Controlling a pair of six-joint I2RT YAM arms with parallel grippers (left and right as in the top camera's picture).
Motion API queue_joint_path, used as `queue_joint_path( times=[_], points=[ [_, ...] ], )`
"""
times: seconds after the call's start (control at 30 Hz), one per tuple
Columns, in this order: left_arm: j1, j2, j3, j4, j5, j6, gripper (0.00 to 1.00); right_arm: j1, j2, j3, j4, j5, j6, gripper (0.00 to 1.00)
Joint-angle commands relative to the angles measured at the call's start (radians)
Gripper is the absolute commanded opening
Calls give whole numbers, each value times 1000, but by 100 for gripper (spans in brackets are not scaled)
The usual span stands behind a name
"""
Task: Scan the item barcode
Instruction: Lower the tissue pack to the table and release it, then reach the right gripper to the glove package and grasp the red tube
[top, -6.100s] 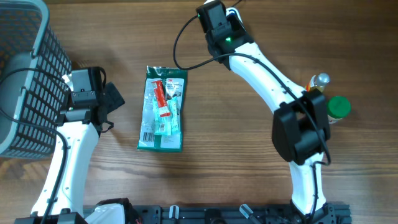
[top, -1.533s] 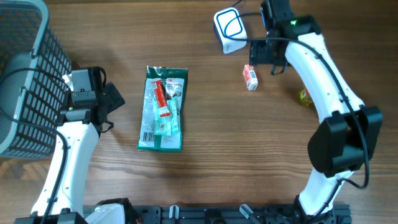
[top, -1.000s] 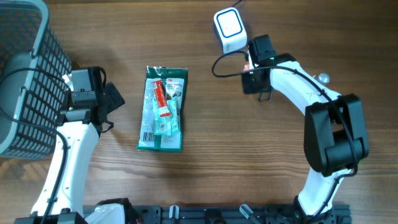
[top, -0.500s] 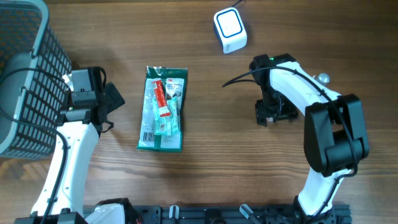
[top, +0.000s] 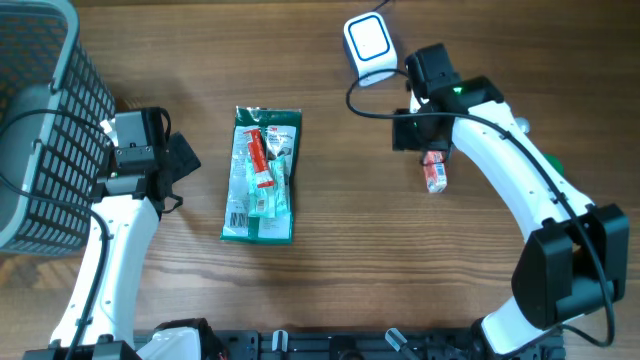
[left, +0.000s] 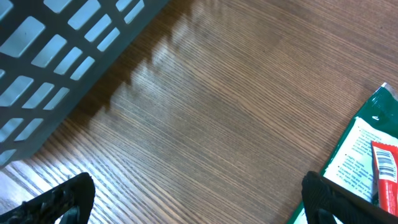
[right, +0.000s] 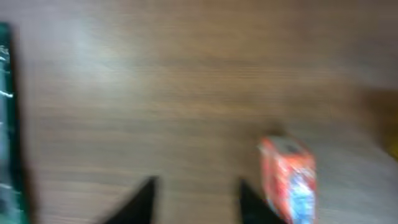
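Observation:
A small red and white carton (top: 434, 172) lies flat on the wood, just in front of my right gripper (top: 426, 148). In the blurred right wrist view the carton (right: 288, 180) sits just right of the right fingertip, and the right gripper (right: 198, 198) is open with bare wood between its fingers. The white barcode scanner (top: 370, 46) stands behind that arm. A green packet (top: 262, 175) lies mid-table. My left gripper (top: 178, 160) is open beside it, and the left gripper (left: 196, 205) holds nothing, with the packet's edge (left: 367, 155) at the right.
A grey plastic basket (top: 40, 120) fills the far left, and its wall (left: 62, 50) shows in the left wrist view. A silver-capped bottle (top: 518, 126) and a green-lidded one (top: 547, 160) stand behind the right arm. The green packet's edge (right: 5, 124) shows at the left of the right wrist view.
The right gripper carried the red carton from beside the scanner toward the front, let it go, and has drawn back toward the scanner. The left arm has not moved.

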Motion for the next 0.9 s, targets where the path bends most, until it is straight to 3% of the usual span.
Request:
queue_joint_path(
  times=[0.0, 0.2, 0.27, 0.37, 0.43, 0.6, 0.67, 0.87],
  points=[
    [5, 5, -4, 3, -2, 2, 100, 2, 40, -67, 87, -76, 76, 9],
    [5, 5, -4, 3, -2, 2, 100, -2, 126, -225, 165, 125, 90, 7],
    [5, 5, -4, 3, -2, 2, 100, -3, 143, -242, 134, 260, 99, 6],
    [5, 5, -4, 3, -2, 2, 100, -26, 145, -243, 21, 509, 244, 4],
    [5, 5, -4, 3, -2, 2, 100, -54, 145, -243, -32, 560, 285, 4],
    [5, 5, -4, 3, -2, 2, 100, -97, 143, -238, -20, 416, 166, 4],
    [5, 5, -4, 3, -2, 2, 100, -82, 139, -221, 3, 265, 61, 4],
    [5, 5, -4, 3, -2, 2, 100, 33, 103, -152, 117, -196, 13, 10]
  ],
)
